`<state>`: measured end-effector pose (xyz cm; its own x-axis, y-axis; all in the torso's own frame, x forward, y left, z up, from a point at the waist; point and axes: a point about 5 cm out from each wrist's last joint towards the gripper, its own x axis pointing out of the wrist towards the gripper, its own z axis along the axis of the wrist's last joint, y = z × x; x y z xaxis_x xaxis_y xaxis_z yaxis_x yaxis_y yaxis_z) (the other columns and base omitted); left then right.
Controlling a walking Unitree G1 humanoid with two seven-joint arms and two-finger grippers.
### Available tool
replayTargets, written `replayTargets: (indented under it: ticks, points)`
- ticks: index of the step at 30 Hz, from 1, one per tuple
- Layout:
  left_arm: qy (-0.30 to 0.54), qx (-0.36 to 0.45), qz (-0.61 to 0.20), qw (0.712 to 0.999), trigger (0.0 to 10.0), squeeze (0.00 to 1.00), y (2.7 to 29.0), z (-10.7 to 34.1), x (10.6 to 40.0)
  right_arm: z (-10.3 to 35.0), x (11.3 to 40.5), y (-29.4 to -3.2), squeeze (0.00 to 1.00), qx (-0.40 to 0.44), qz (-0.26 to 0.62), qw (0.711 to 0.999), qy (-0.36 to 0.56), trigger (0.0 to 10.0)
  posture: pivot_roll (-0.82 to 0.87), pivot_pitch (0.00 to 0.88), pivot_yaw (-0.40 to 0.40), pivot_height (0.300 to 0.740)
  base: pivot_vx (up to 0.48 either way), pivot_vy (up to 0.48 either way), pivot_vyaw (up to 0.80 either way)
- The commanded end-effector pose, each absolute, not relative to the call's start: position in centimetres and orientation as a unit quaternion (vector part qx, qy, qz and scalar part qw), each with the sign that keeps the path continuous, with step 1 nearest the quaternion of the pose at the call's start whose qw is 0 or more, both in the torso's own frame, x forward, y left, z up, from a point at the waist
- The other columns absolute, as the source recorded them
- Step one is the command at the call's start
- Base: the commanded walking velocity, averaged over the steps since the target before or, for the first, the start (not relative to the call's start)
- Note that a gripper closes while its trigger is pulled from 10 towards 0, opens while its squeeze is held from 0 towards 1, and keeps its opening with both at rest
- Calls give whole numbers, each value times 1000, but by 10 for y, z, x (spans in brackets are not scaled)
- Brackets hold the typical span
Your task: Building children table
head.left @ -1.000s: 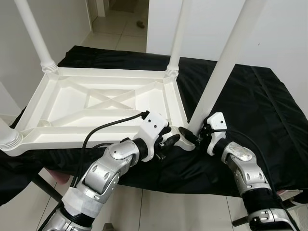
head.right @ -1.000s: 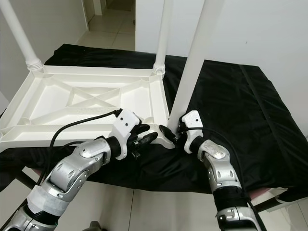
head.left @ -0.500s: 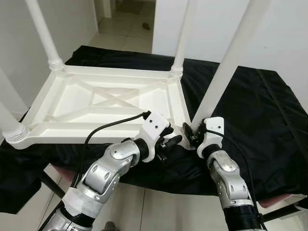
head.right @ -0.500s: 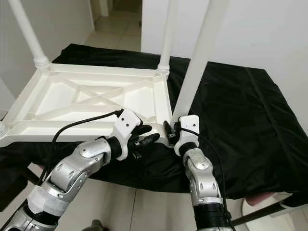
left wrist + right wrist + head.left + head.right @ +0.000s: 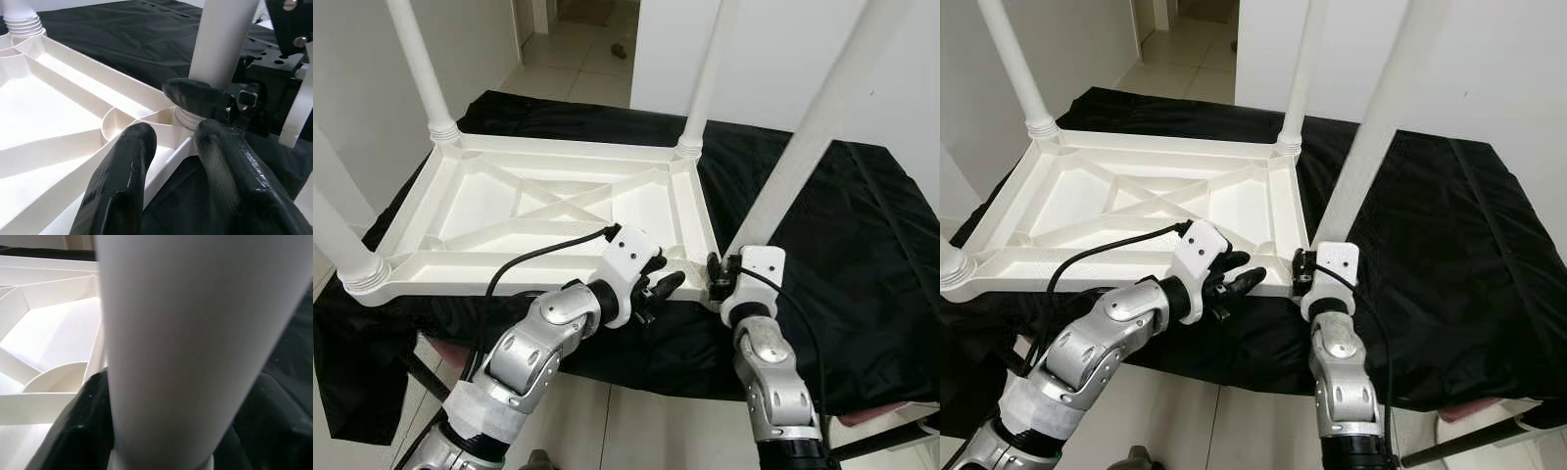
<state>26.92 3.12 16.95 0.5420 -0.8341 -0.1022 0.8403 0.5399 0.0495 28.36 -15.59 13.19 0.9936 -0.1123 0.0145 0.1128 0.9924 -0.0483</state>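
Fitting the last leg (image 5: 808, 147) looks like the step in hand: the white table top (image 5: 548, 211) lies upside down on the black cloth (image 5: 842, 225), three legs already standing at its other corners. The right gripper (image 5: 715, 279) sits at that leg's base by the near corner, though whether it's clamped on can't be told. The left gripper (image 5: 658, 289), fingers parted, hovers near the corner's rim, holding nothing. Next probably means twisting the leg home. Its long axis points upward, leaning away from the top.

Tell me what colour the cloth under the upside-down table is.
Black. The cloth shows best in the left eye view, spread under the white table.
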Motion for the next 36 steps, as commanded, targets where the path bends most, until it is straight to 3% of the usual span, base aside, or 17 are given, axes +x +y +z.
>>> replayTargets:
  ticks: [1, 8, 9, 14, 19, 22, 23, 24, 32, 36]
  points:
    - [35, 48, -497, 866, 10000, 0, 29, 170, 269, 135, 285, -166, 1000, -26, -73, 997, -10, 10000, 3, 3, -39, 740, 0, 0, 0]
    - [37, 46, -497, 866, 10000, 0, 29, 168, 266, 137, 300, -180, 1000, -19, 23, 1000, 8, 10000, 5, 3, -45, 740, 0, 0, 0]
    - [38, 46, -497, 866, 10000, 0, 29, 168, 266, 140, 302, -181, 0, -19, 53, 998, 5, 10000, 5, 3, -45, 740, 0, 0, 0]
    - [38, 47, -496, 866, 10000, 0, 30, 168, 266, 141, 306, -181, 0, -56, 159, 986, 6, 10000, 7, 0, -44, 740, 0, 0, 0]
    - [37, 48, -496, 866, 10000, 0, 30, 168, 267, 139, 308, -180, 0, -67, 187, 980, 12, 10000, 10, 0, -45, 740, 0, 0, 0]
    - [36, 50, -496, 866, 10000, 0, 30, 169, 267, 136, 311, -176, 0, -88, 263, 961, 10, 10000, 19, 0, -42, 740, 0, 0, 0]
    - [35, 50, -496, 866, 10000, 0, 31, 169, 267, 135, 311, -175, 0, -88, 291, 953, 11, 2000, 19, 0, -44, 740, 0, 0, 0]
    - [34, 50, -496, 866, 10000, 0, 31, 170, 267, 133, 311, -175, 0, -87, 312, 946, 14, 0, 19, 0, -43, 740, 0, 0, 0]
    - [32, 51, -497, 865, 10000, 0, 30, 171, 268, 131, 309, -180, 0, -69, 357, 931, 14, 0, 19, 0, -43, 740, 0, 0, 0]
    - [30, 51, -499, 865, 10000, 0, 29, 171, 268, 132, 309, -184, 0, -59, 340, 939, 11, 0, 13, 0, -44, 740, 0, 0, 0]
